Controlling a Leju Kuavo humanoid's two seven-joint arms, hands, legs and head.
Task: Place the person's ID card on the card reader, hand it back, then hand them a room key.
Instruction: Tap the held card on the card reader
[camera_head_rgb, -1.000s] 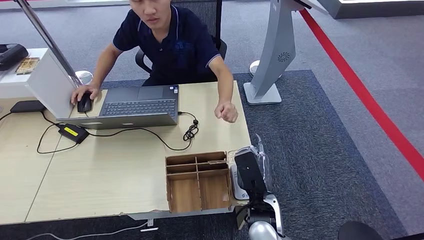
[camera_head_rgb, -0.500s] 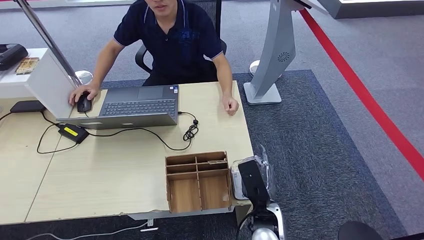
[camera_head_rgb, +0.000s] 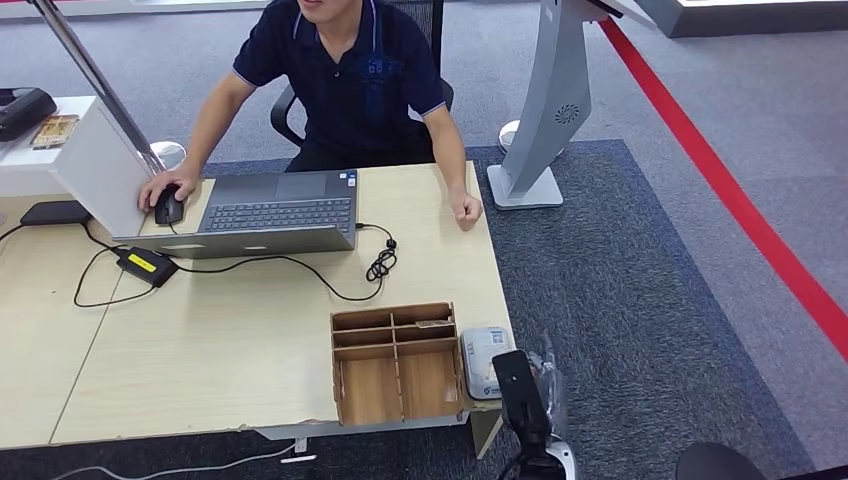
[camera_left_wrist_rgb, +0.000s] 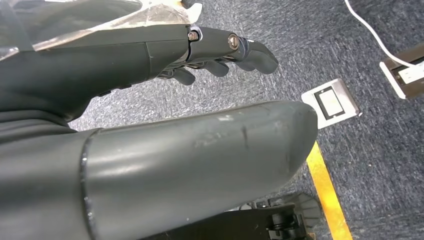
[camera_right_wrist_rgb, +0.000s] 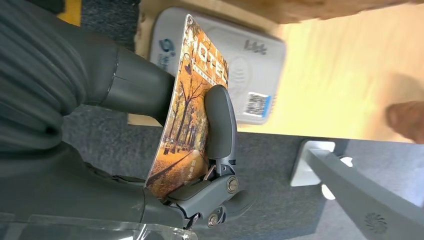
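Head view shows the pale wooden desk (camera_head_rgb: 250, 350) bearing a brown divided wooden organizer (camera_head_rgb: 396, 362) with a small card (camera_head_rgb: 432, 324) in one rear slot, the grey card reader (camera_head_rgb: 484, 360) just beside it, while the right hand (camera_right_wrist_rgb: 200, 150) grasps an autumn-printed card (camera_right_wrist_rgb: 187, 110) near the reader and the left hand (camera_left_wrist_rgb: 150, 100) hangs released.

Bright, even indoor light; right wrist view slightly blurred.
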